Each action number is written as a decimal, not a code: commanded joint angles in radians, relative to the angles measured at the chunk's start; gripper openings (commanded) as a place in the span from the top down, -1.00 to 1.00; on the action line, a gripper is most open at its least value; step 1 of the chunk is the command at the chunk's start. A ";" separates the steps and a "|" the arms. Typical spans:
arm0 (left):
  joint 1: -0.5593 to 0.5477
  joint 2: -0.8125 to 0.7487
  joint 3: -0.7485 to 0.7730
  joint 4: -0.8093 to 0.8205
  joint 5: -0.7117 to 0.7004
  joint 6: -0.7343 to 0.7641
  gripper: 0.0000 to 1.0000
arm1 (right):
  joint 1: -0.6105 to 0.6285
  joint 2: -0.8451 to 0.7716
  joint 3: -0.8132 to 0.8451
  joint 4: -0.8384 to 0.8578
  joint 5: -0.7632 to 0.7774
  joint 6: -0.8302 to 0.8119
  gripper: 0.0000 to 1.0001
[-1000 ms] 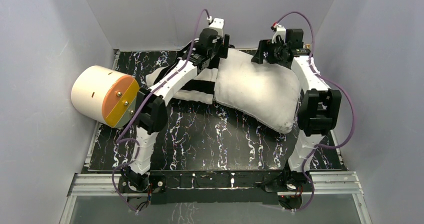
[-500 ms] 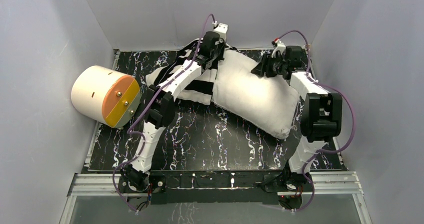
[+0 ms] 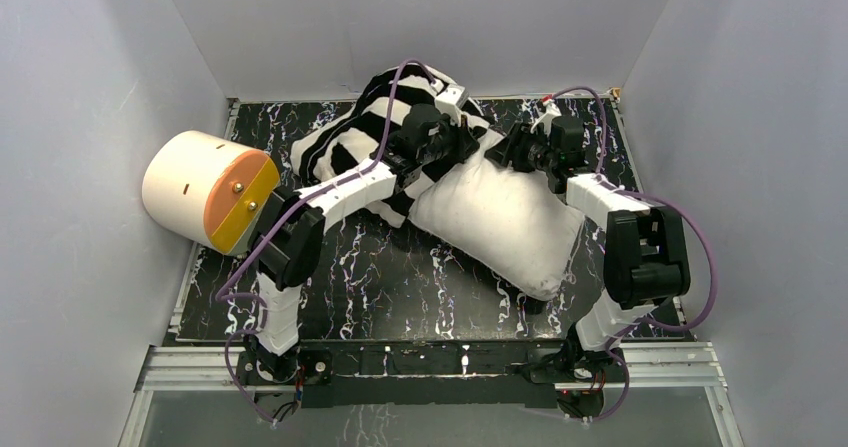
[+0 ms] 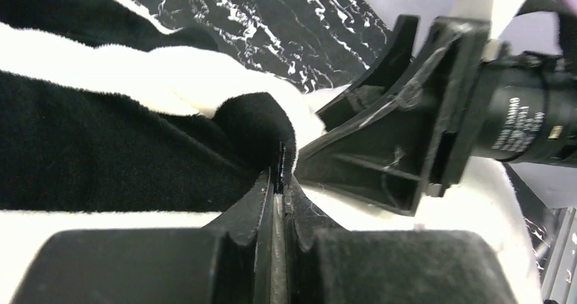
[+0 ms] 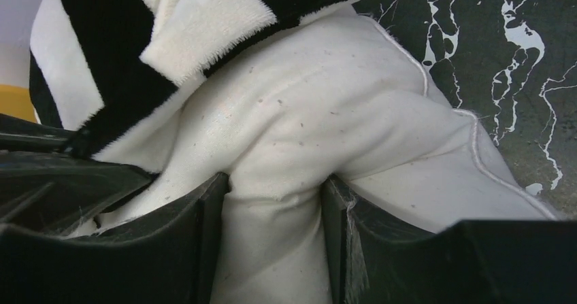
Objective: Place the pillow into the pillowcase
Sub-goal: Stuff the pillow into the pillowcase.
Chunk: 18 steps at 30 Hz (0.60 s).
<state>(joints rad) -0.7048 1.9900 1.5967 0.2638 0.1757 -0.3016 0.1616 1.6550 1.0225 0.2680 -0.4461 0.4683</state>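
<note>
Left gripper (image 4: 280, 175) pinched shut on pillowcase (image 4: 102, 147) hem; right gripper (image 5: 275, 205) clamps pillow (image 5: 326, 113) fold; both soft, likely light

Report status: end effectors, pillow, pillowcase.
Left end effector shut on pillowcase edge. Right end effector pinching pillow. Pillow mostly outside pillowcase. Cylinder sits left, clear.
</note>
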 commanded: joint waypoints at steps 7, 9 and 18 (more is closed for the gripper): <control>0.041 -0.146 -0.003 -0.135 0.037 -0.043 0.17 | 0.043 -0.125 0.022 -0.164 0.058 -0.081 -0.30; 0.053 -0.181 0.002 -0.213 -0.010 -0.013 0.01 | 0.046 -0.155 0.065 -0.247 0.066 -0.147 -0.39; 0.177 -0.378 -0.101 -0.441 -0.030 -0.077 -0.25 | 0.168 -0.263 0.181 -0.487 0.184 -0.440 -0.71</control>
<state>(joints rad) -0.5999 1.7370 1.5387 -0.0547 0.1204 -0.3416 0.2584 1.4490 1.1263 -0.0906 -0.3096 0.1795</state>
